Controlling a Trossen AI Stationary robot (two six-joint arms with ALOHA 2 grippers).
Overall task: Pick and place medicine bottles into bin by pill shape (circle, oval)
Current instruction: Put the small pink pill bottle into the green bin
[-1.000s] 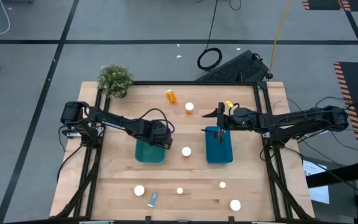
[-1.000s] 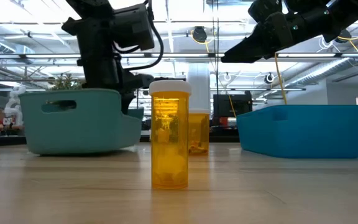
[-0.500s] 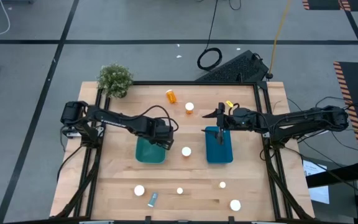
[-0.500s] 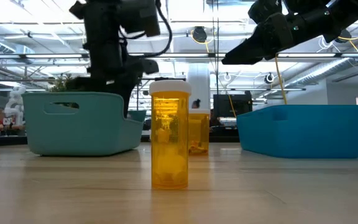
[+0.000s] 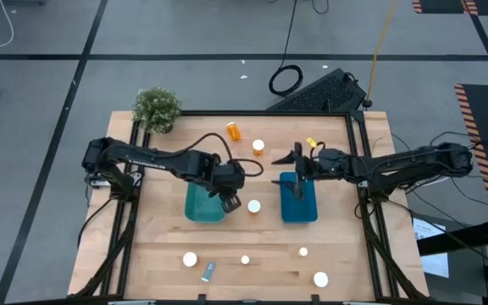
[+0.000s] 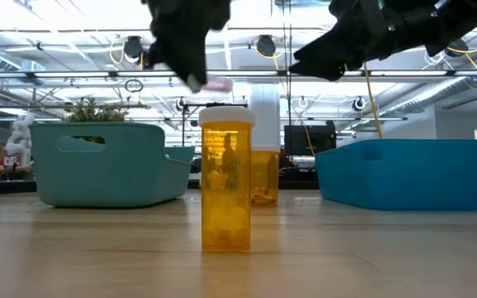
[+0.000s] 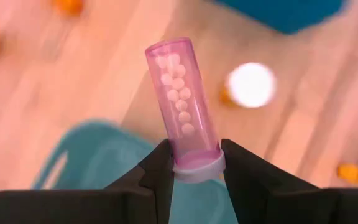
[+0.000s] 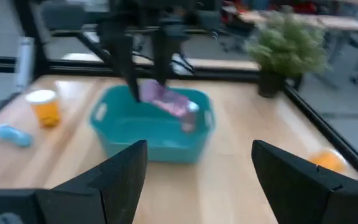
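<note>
medicine bottles (image 5: 254, 206) mostly stand unsorted on the table (image 5: 159, 246); we see the left gripper (image 7: 191, 168) pinching a pink bottle (image 7: 182, 106) above the teal bin (image 5: 195, 207), the right gripper (image 8: 194, 165) spread above the blue bin (image 5: 299, 202).

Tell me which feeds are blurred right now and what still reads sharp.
Left wrist view: the pink vial between the jaws is sharp, the table behind it smeared. Low view: the left gripper is motion-blurred, the near orange bottle crisp. Right wrist view: soft throughout.
</note>
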